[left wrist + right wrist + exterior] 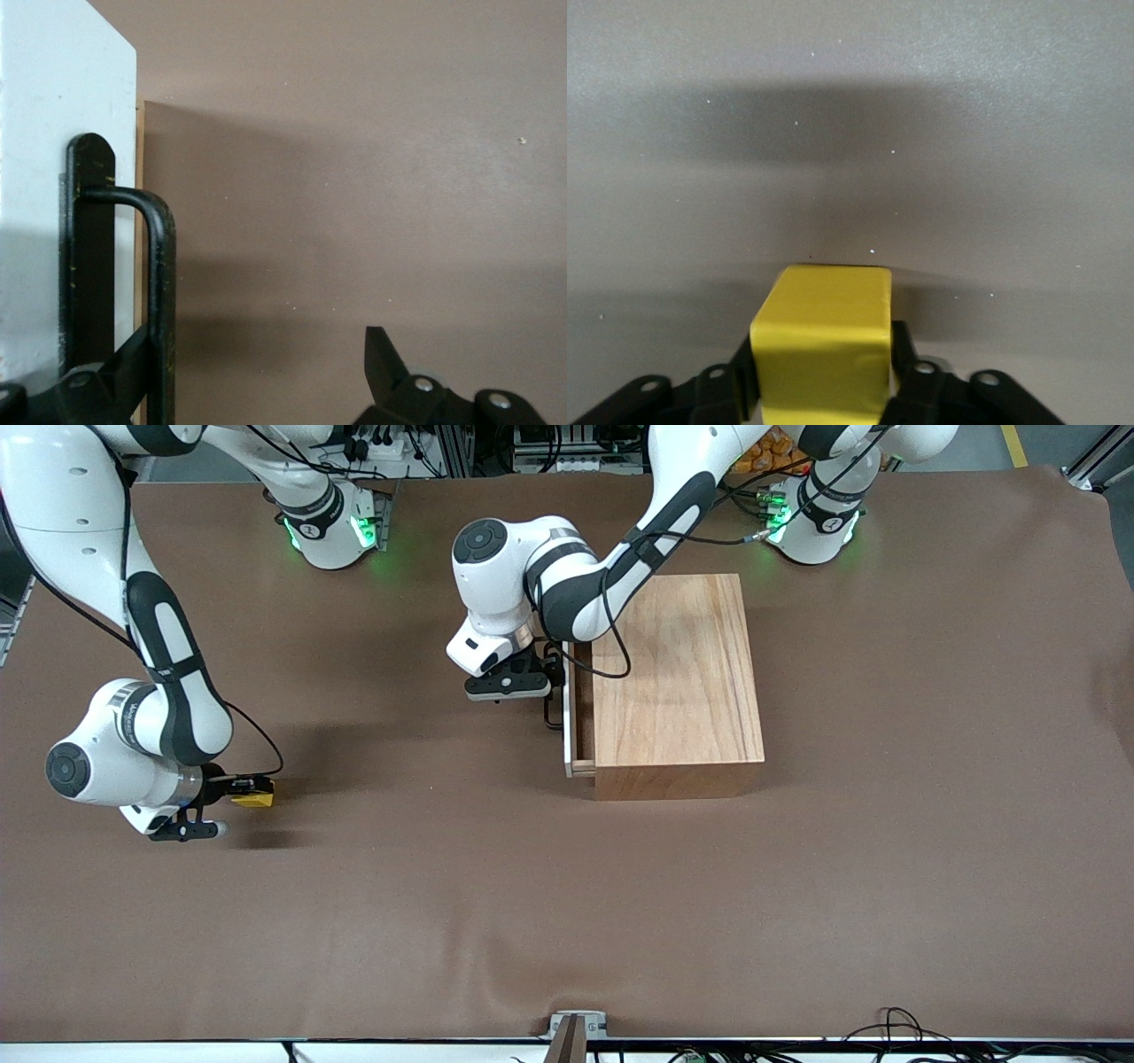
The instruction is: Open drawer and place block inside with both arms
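Drawer (571, 717) is sitting barely ajar; left gripper (542, 682), fingers spread, is hooking the handle (159, 292). Right gripper (232, 790) is pinching the block (252, 797) at the box's (678, 682) 9 o'clock; placing remains.

Both arms are glossy white with rounded shells, broken by black bands and long black oval panels along the links. Round dark-grey caps cover the joint ends. Green light glows at the ring of each base, where a small black number mark sits. Thin black cables loop loosely beside the forearms. The left pincer (551, 676) and right pincer (244, 790) are matt black, with small silver screws showing at the finger pivots.
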Tool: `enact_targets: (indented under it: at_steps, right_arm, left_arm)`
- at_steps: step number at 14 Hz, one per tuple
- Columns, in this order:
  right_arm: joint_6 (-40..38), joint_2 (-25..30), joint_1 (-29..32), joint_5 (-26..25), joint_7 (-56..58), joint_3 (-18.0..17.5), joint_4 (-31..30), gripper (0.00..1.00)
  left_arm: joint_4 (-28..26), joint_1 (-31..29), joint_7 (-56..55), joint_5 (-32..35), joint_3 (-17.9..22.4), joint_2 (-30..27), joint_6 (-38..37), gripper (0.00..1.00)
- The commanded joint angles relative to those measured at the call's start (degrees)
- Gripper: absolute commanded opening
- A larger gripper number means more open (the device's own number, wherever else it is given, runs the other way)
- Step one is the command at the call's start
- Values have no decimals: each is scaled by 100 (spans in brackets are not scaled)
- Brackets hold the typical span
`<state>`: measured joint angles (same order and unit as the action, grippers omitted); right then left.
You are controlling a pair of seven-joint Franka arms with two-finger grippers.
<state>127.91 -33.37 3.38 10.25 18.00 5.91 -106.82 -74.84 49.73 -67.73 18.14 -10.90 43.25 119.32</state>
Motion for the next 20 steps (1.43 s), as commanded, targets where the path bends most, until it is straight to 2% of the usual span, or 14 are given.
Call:
enact_targets:
  at_steps: [1,2,9,11,14,17,20]
  right_arm:
    - [-117,260,92,100,55,-64,-93,18]
    - [-248,392,92,100,55,-64,-93,13]
    - [-1565,1482,232,56,422,-20,319,13]
    - [-2249,1553,557,56,966,-28,634,12]
    - [-3559,1527,1023,38,1223,-28,1513,9]
    - [-4553,1536,1103,-23,1242,-20,2216,9]
    - [-5056,1579,1059,-23,1040,-37,2403,9]
  left_arm:
    - [163,80,-56,5,-26,149,267,100]
    - [163,115,-56,5,-26,149,311,100]
    - [181,344,-82,14,-9,149,408,100]
    - [181,344,-100,5,-17,140,469,100]
    - [181,353,-109,5,0,167,706,100]
    - [181,370,-126,14,-9,149,803,100]
    - [181,362,-109,14,-18,132,944,100]
